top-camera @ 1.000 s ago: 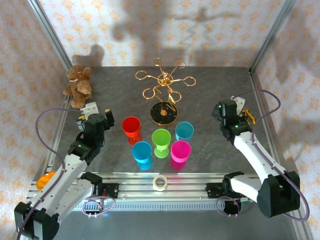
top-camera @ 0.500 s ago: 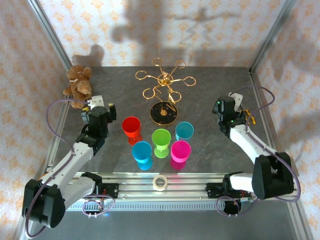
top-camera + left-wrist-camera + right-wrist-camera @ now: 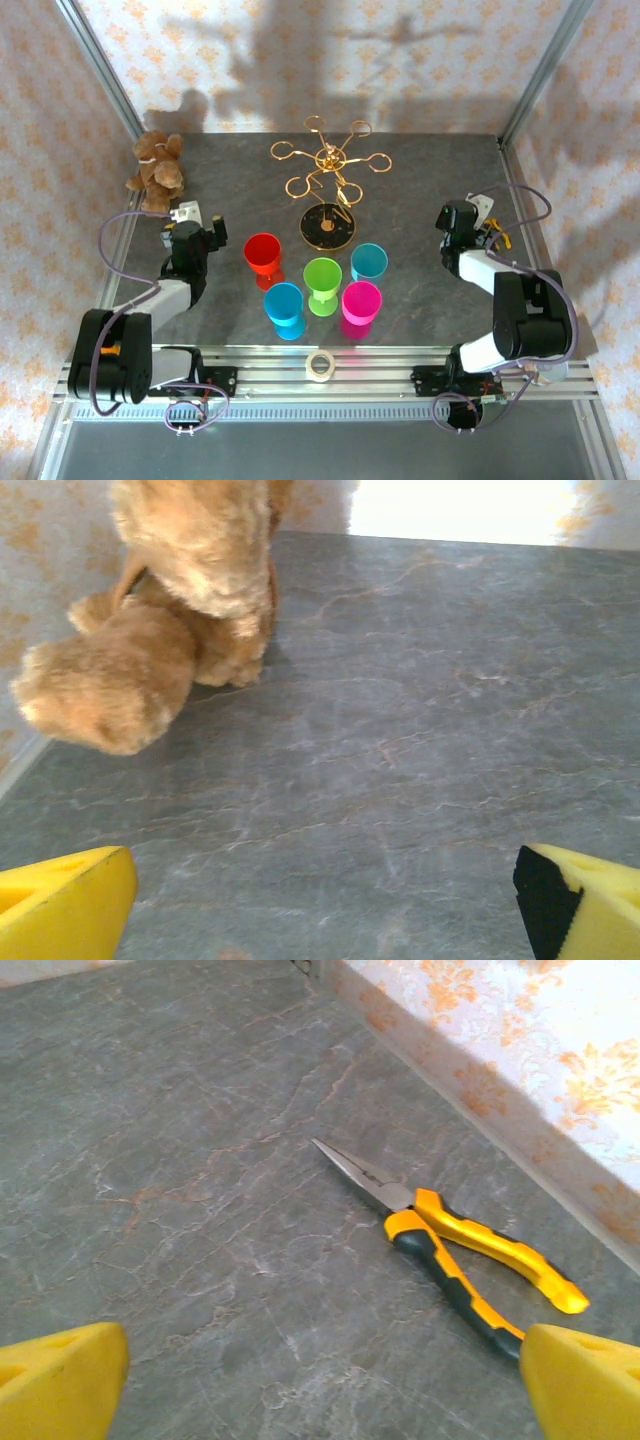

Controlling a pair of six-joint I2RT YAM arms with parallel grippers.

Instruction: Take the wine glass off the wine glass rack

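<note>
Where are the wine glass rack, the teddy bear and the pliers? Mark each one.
wine glass rack [image 3: 315, 232], top external view, on its round black base.
teddy bear [image 3: 155, 178], top external view, on its body.
pliers [image 3: 405, 1222], right wrist view, on the pivot by the handles.

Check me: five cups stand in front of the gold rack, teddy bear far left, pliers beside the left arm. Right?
Not quite. The pliers lie beside the right arm, near the right wall; the right wrist view shows them. The rest holds.
</note>
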